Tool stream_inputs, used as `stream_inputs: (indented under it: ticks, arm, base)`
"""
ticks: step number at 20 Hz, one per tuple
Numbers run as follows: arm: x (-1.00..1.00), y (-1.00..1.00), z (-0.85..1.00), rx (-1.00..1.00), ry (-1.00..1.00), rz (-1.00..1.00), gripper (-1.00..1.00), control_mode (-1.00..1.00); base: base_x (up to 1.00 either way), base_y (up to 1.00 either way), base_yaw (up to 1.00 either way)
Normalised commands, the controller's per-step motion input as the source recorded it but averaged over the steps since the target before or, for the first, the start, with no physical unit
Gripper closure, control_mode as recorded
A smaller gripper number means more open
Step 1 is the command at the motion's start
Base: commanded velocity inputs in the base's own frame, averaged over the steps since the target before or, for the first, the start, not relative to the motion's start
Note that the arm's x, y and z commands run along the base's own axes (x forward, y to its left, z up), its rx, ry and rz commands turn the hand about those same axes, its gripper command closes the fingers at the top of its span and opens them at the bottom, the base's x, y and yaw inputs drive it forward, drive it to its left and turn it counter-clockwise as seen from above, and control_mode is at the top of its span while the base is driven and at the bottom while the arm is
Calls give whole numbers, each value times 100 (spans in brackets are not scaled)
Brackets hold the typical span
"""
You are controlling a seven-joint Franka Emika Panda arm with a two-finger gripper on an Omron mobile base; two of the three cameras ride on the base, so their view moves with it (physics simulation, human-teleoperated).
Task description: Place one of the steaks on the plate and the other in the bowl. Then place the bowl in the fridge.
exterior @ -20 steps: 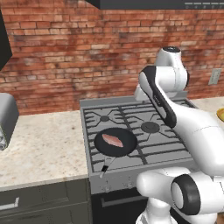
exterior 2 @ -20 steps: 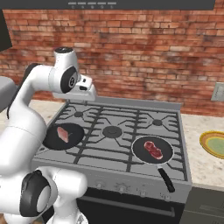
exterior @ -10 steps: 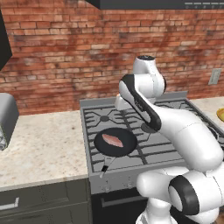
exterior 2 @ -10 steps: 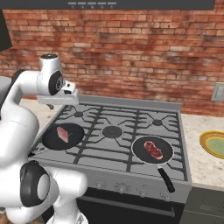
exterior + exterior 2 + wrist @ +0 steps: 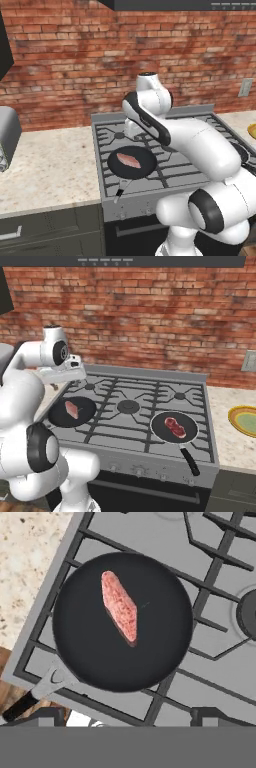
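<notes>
One steak (image 5: pixel 120 607) lies in a black pan (image 5: pixel 165 642) on the stove's front left burner, also seen as steak (image 5: pixel 130 160) and steak (image 5: pixel 72 408). My gripper (image 5: pixel 127 716) hangs open above this pan, its fingertips (image 5: pixel 47 714) wide apart and empty. From the base the gripper (image 5: pixel 131 130) sits just behind the pan, and from the other side the gripper (image 5: pixel 62 377) is over it. The other steak (image 5: pixel 175 425) rests in a second pan (image 5: pixel 159 432) at the front right. The plate (image 5: pixel 245 420) lies on the right counter. The bowl and the fridge are out of view.
The grey stove (image 5: pixel 131 406) has raised grates and several burners. Both pan handles stick out over its front edge, such as the right handle (image 5: pixel 190 460). A speckled counter (image 5: pixel 45 165) runs left of the stove, a brick wall (image 5: pixel 75 60) behind, and a steel appliance (image 5: pixel 7 137) stands at the far left.
The arm has swung left across the stove, from near its middle to above the left pan. The jaws have spread wider. Steaks and pans have not moved.
</notes>
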Motion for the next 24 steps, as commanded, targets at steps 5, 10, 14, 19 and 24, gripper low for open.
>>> stream_inputs:
  ticks: [5, 10, 14, 19, 24]
  arm:
    - [22, 13, -48, -7, 5, 15, -100, -100]
    - [31, 41, -32, 0, 5, 13, -100, -100]
    - [31, 22, -47, 0, 0, 14, -100, -100]
    - [29, 4, -54, -1, 2, 15, -100, -100]
    - [12, -8, -36, -9, 1, 3, -100, -100]
  base:
    - [0, 0, 0]
    - [0, 0, 0]
    - [0, 0, 0]
    - [0, 0, 0]
    - [0, 0, 0]
